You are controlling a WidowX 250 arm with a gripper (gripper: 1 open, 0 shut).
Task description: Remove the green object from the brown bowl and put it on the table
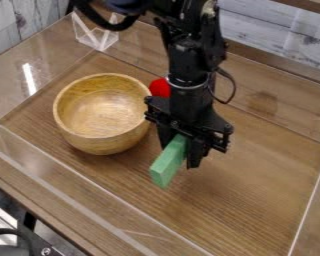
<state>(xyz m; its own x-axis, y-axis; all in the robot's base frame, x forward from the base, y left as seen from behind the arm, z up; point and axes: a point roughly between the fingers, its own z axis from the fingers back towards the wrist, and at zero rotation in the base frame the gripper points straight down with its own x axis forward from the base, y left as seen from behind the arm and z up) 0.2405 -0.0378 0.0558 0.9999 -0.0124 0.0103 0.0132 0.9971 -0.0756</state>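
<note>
The green object, a flat elongated block, is held above the table just right of the brown bowl. Its lower end hangs above the wood and its upper end is still up between my fingers. My gripper points straight down over that upper end, and its fingers appear closed, still clamping the block. The bowl is empty and stands apart from the block. The arm hides part of the table behind it.
A red round toy fruit peeks out behind the arm, by the bowl's right rim. Clear acrylic walls run along the table's edges. A clear plastic stand sits at the back left.
</note>
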